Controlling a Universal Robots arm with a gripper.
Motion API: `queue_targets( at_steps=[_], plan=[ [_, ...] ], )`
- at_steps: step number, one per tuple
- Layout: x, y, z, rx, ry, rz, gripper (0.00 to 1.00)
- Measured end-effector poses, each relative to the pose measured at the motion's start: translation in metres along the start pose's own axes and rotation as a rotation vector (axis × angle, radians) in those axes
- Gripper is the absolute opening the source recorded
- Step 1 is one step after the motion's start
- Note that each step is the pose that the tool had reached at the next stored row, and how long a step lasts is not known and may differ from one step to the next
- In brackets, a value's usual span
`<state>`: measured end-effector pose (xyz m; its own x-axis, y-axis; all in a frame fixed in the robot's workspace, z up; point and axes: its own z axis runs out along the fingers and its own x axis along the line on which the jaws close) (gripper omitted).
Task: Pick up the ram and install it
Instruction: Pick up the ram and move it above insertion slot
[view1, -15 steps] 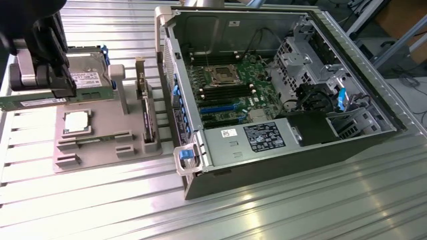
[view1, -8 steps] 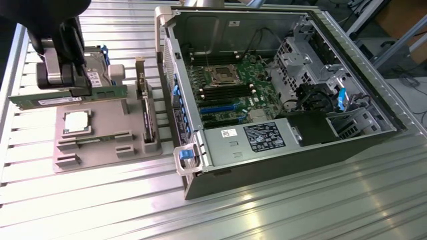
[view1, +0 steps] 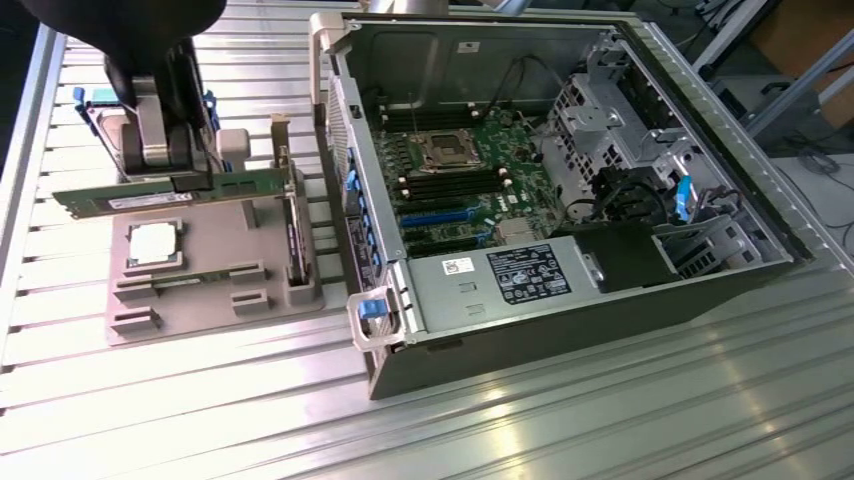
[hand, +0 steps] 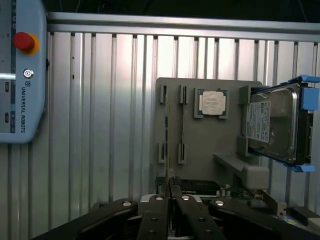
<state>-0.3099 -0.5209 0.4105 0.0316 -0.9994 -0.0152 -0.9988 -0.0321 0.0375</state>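
Observation:
The ram (view1: 174, 195), a long thin green stick, hangs level well above the grey fixture tray (view1: 200, 310) at the exterior view's left. My gripper (view1: 174, 175) is shut on its top edge near the middle. In the wrist view the ram (hand: 167, 145) is seen edge-on as a thin line running out from between my closed fingers (hand: 159, 210), above the tray's outer pair of slots. A second stick (hand: 182, 125) rests in the neighbouring slots. The open computer case (view1: 694, 150) lies at the exterior view's right, its motherboard (view1: 461, 185) exposed.
On the tray sit a square silver CPU (view1: 152, 243), an upright expansion card (view1: 295, 235) and a hard drive (hand: 272, 125) with blue rails. A teach pendant (hand: 20, 70) lies on the slatted metal table (view1: 601, 400).

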Motion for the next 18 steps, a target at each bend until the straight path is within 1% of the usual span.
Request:
queue_targets(
  at_steps=[4, 6, 13, 15, 18],
  plan=[
    [0.0, -0.0101, -0.0004, -0.0001, 0.0045, 0.0, 0.12],
    [0.0, -0.0125, -0.0005, -0.0002, 0.0056, 0.0, 0.12],
    [0.001, -0.0315, -0.0012, -0.0004, 0.0115, 0.0, 0.12],
    [0.001, -0.0344, -0.0013, -0.0004, 0.0125, 0.0, 0.12],
    [0.001, -0.0418, -0.0016, -0.0005, 0.0152, 0.001, 0.12]
  ],
)
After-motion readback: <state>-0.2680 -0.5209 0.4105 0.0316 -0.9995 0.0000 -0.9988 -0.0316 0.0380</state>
